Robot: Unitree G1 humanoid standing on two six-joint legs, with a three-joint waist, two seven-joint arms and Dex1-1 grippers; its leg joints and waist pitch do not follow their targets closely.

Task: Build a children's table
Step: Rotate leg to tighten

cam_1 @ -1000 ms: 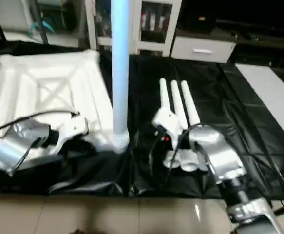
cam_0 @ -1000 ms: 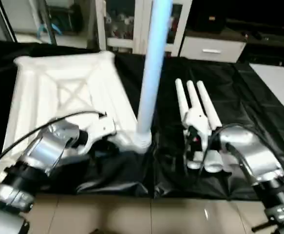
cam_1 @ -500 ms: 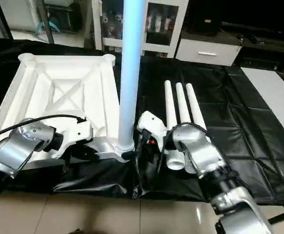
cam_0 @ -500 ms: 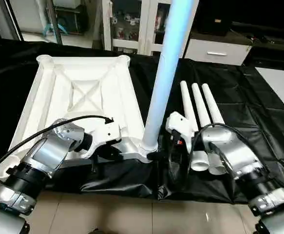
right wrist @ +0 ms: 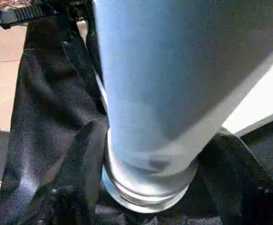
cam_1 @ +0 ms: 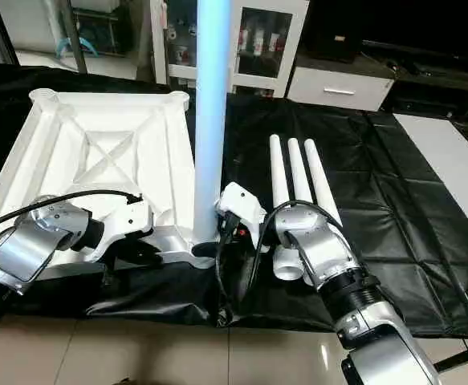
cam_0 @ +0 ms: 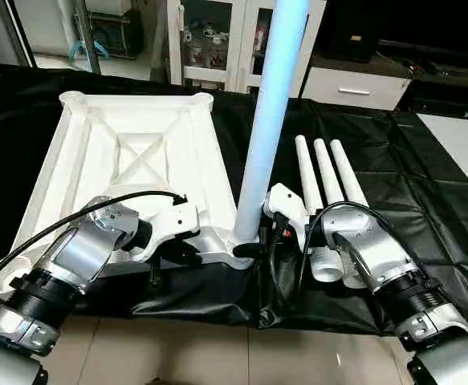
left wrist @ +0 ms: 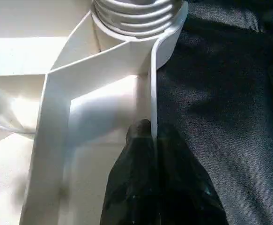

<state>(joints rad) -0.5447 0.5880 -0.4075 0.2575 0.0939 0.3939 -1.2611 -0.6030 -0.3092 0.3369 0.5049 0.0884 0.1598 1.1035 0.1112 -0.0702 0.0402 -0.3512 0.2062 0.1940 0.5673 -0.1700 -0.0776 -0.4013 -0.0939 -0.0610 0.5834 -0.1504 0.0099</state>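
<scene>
The white tabletop [cam_0: 129, 168] lies upside down on the black-covered counter [cam_0: 426, 184], its ribbed X-braced underside facing up, on the robot's left half of the cover. Its near edge runs close to the counter's front edge. One long white leg [cam_0: 270, 120] stands upright in the near corner socket [cam_0: 246, 241] on the side toward the middle of the counter; its long axis is close to vertical, leaning slightly away from the tabletop toward the top, and it runs out of the head views at the top edge. Ringed ridges show at the socket in the left wrist view. The far corner sockets [cam_0: 73, 98] hold nothing.

Three more legs [cam_0: 328, 188] lie flat side by side, touching one another, to the right of the standing leg. Their long axes run from the robot toward the far side, angled a little leftward as they recede, and their wider open ends point toward the robot.

The left gripper [left wrist: 148, 136] has its black fingers pressed together on the thin upright rim of the tabletop, just beside the occupied socket.

The right gripper [cam_0: 258, 250] sits at the base of the standing leg, its fingers [right wrist: 87, 154] spread to either side of the tube just above the socket; whether they press on the leg cannot be told
</scene>
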